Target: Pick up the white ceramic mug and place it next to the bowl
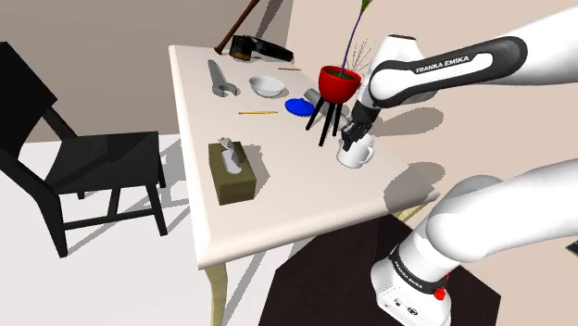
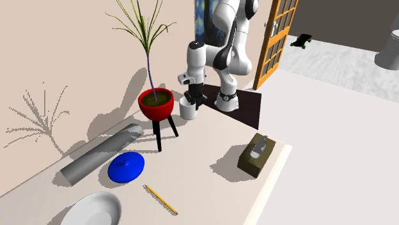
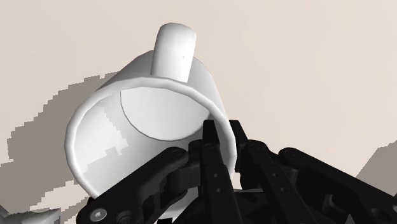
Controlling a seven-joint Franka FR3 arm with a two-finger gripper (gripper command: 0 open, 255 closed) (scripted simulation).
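Tool [image 1: 348, 141] is pinched on the rim of the plain white handled mug [image 1: 358, 156]; grasping is judged done, and a lift towards the shallow white bowl [image 1: 267, 86] is called for.

Shoulder view beside the stand [image 1: 310, 287], second exterior view opposite across table [image 2: 204, 150] (mug [image 1: 353, 158] shared), wrist view close

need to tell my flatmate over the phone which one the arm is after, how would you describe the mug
On the pale table, look at the end nearest the robot's stand, beside the red plant pot on black legs. The white mug stands there, the black gripper clasping its rim. Unlike the low, wide white bowl further along, it is tall with a side handle.
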